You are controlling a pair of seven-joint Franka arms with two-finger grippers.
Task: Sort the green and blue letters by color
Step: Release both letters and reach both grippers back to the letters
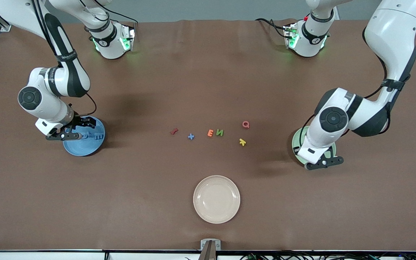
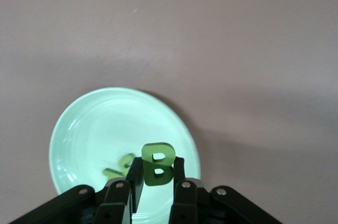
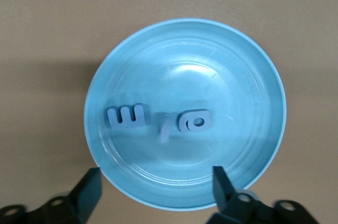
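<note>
Between left claw (image 2: 153, 189) fingers: green B (image 2: 157, 164)

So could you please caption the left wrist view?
Left claw holds a green letter B over the green plate.

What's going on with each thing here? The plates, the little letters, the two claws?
blue plate: holds three blue letters
green plate: a green letter lies in it
green B: pinched upright over the green plate
left gripper: shut on the green B
right gripper: open over the blue plate, holding nothing
beige plate: nothing in it
blue plus: lying on the table
green N: lying on the table, beside the orange E
</note>
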